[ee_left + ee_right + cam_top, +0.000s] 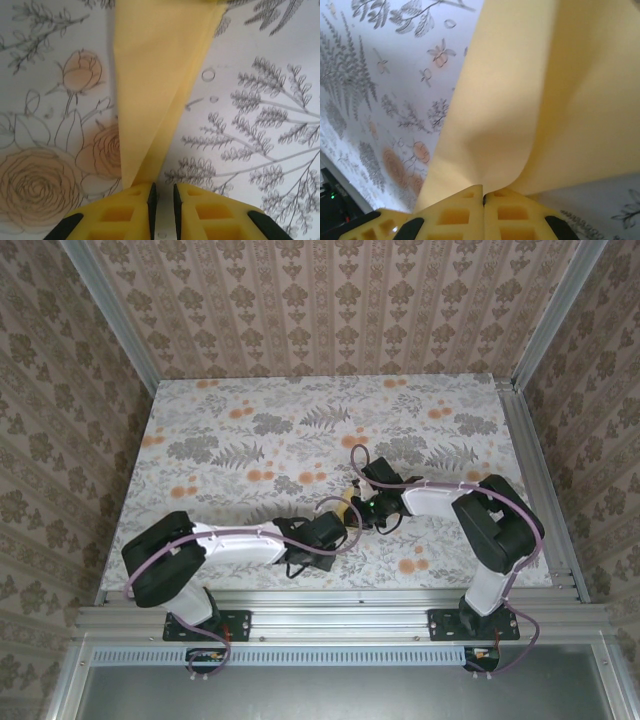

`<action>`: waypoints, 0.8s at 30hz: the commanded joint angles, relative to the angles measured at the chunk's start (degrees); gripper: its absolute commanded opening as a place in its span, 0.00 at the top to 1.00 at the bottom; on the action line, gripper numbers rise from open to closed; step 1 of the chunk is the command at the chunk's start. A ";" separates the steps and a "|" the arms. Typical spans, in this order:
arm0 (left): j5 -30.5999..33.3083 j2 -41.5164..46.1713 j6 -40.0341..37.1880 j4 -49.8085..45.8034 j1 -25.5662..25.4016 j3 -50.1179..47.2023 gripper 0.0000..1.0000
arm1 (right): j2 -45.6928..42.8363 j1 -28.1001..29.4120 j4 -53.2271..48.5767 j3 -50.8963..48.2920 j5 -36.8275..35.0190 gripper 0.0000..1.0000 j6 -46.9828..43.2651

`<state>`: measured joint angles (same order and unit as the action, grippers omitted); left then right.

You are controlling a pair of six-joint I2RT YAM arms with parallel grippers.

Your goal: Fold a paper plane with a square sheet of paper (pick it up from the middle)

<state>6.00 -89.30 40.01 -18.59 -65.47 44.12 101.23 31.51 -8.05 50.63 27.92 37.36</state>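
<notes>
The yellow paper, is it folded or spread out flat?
Folded: the paper narrows to a point, with a layered edge running lengthwise down it.

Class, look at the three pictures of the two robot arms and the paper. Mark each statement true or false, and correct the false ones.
1. The paper is pale yellow. True.
2. The right claw is shut on the paper. True.
3. The tablecloth is plain white. False: it is printed with orange flowers and grey ferns.
4. The paper lies flat as an open square. False: it is folded and tapers to a narrow end at the left claw.
5. The two claws are far apart, on opposite sides. False: they are close together, with the paper between them.
</notes>
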 commanded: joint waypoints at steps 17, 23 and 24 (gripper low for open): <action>-0.86 14.53 0.09 -5.36 2.33 0.02 0.66 | 2.85 0.49 -2.25 1.93 -4.28 1.00 -0.31; -1.55 12.75 -0.95 -3.31 5.58 -0.72 0.63 | 3.30 0.92 -1.79 2.02 -3.92 1.00 0.10; -2.06 12.22 -1.37 -2.49 6.22 -0.73 0.63 | 3.27 0.92 -1.70 2.01 -3.93 1.00 0.16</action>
<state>4.29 -75.83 40.01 -22.70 -60.45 44.21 102.80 31.86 -7.99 52.10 26.06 37.45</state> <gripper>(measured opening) 0.367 0.065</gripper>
